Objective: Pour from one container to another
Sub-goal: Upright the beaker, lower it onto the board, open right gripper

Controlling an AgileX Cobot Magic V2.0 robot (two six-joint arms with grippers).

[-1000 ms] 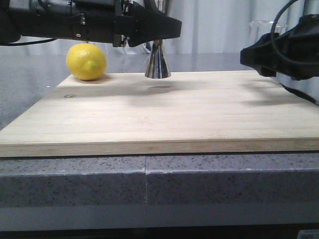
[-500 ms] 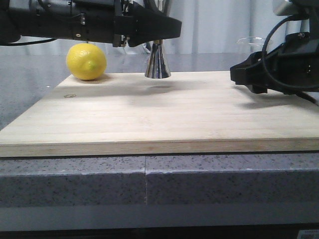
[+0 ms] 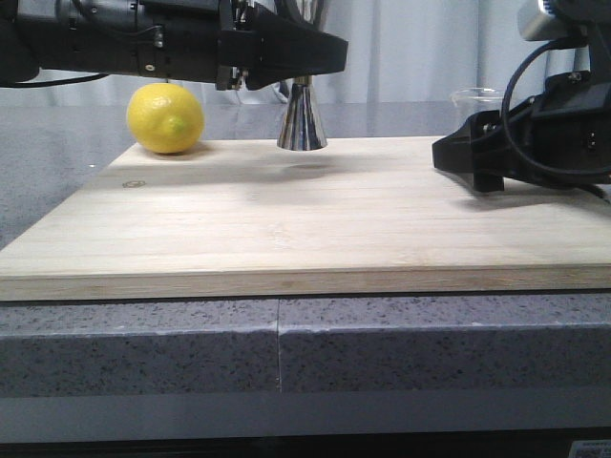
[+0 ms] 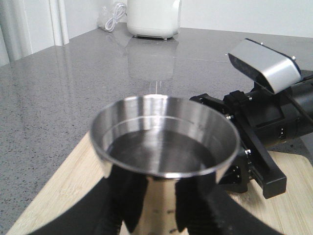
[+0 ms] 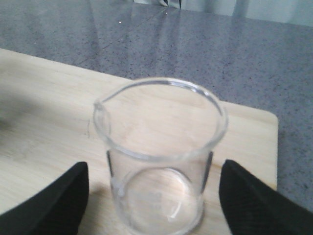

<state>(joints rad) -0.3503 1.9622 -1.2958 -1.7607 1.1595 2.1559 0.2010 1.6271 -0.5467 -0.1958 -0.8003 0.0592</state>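
The steel jigger (image 3: pixel 303 122) is held above the back of the wooden board, and its wide cup (image 4: pixel 164 142) fills the left wrist view. My left gripper (image 3: pixel 301 59) (image 4: pixel 159 205) is shut on its narrow waist, one black finger on each side. The clear glass beaker (image 5: pixel 161 156) stands upright on the board's right part and looks empty. Only its rim (image 3: pixel 473 98) shows behind the arm in the front view. My right gripper (image 3: pixel 468 157) (image 5: pixel 156 205) is open, its fingers (image 5: pixel 54 200) well apart from the glass on both sides.
A yellow lemon (image 3: pixel 166 117) lies on the board's back left corner. The wooden board (image 3: pixel 286 219) rests on a grey speckled counter (image 3: pixel 143 334). A white appliance (image 4: pixel 151 17) stands far back on the counter. The right arm (image 4: pixel 264 112) is low at the beaker.
The right arm has come down and to the left, and the beaker's rim has dropped with it to the board. The left arm and the jigger have stayed put.
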